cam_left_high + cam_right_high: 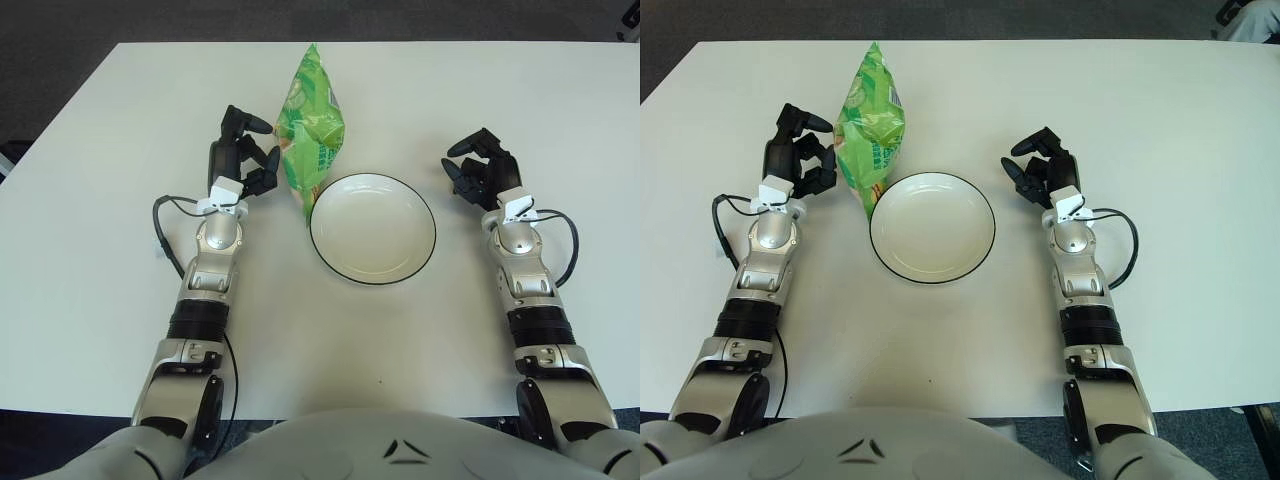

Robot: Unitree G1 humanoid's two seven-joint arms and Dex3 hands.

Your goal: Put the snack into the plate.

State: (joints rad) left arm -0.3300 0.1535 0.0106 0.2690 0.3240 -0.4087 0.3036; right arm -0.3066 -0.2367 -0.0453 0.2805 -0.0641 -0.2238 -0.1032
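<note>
The round white plate with a thin dark rim [373,272] sits in the middle of the white tabletop [90,260], squarely between the two arms, a placing that looks meant to let either hand reach it; the crinkled green plastic snack bag [311,130] lies just beyond the plate's far-left edge, its lower corner touching or just overlapping the rim, though which of the two cannot be told.

The left hand [243,157] is to the left of the plate, immediately beside the bag's left edge, its black fingers [265,180] curled toward the foil; the lower fingertips look to be at or against the bag, but no firm grasp can be seen, so whether the hand has closed on the bag cannot be told. The bag lies on the hand's right, between it and the plate, so a short carry toward the plate's centre appears to be all that the task needs.

The right hand [482,165] shows to the right of the plate, apart from it, fingers loosely bent and holding nothing.
</note>
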